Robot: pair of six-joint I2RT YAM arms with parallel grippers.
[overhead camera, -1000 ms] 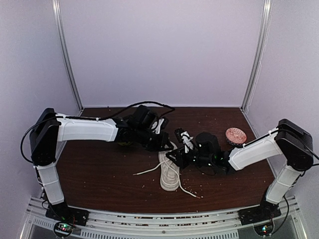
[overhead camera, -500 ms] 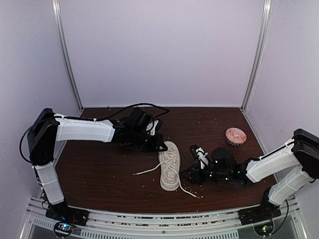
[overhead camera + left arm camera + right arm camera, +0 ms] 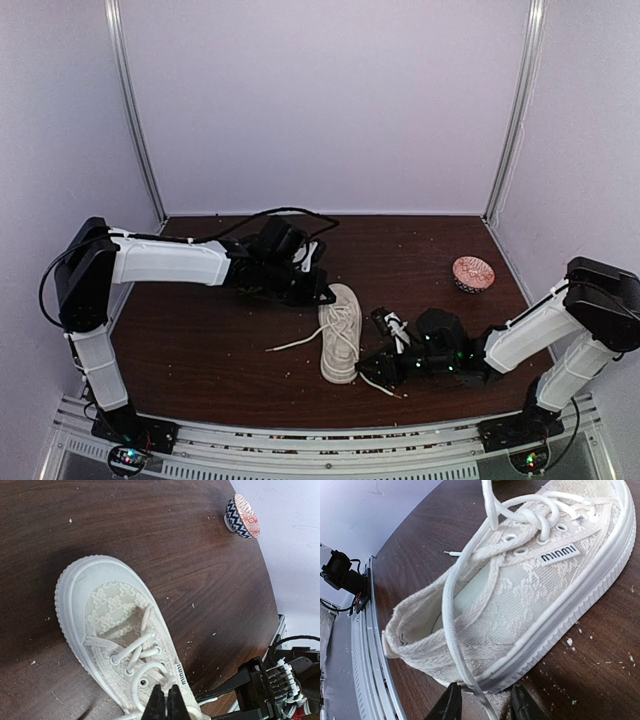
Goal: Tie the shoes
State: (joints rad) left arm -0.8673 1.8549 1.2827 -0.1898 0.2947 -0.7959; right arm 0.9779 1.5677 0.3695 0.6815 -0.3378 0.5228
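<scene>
The off-white sneaker (image 3: 340, 335) lies mid-table, toe pointing away, its laces untied. One lace end (image 3: 293, 345) trails left on the table and the other (image 3: 386, 387) trails toward the near right. My left gripper (image 3: 323, 296) is at the toe end. In the left wrist view its fingers (image 3: 166, 703) are shut and hover over the eyelets of the shoe (image 3: 110, 625). My right gripper (image 3: 368, 366) is low at the heel's right side. It is open (image 3: 486, 707), and the lace (image 3: 451, 630) runs down over the heel of the shoe (image 3: 530, 590) between its fingers.
A small patterned bowl (image 3: 472, 272) stands at the back right, also seen in the left wrist view (image 3: 241, 516). A black cable loops behind the left arm. The table's near rail (image 3: 362, 630) is close behind the heel. Crumbs dot the wood.
My right gripper has swung from beside the shoe's middle down toward the near edge and now sits at the heel around the lace. The left gripper drew back slightly, then stayed.
</scene>
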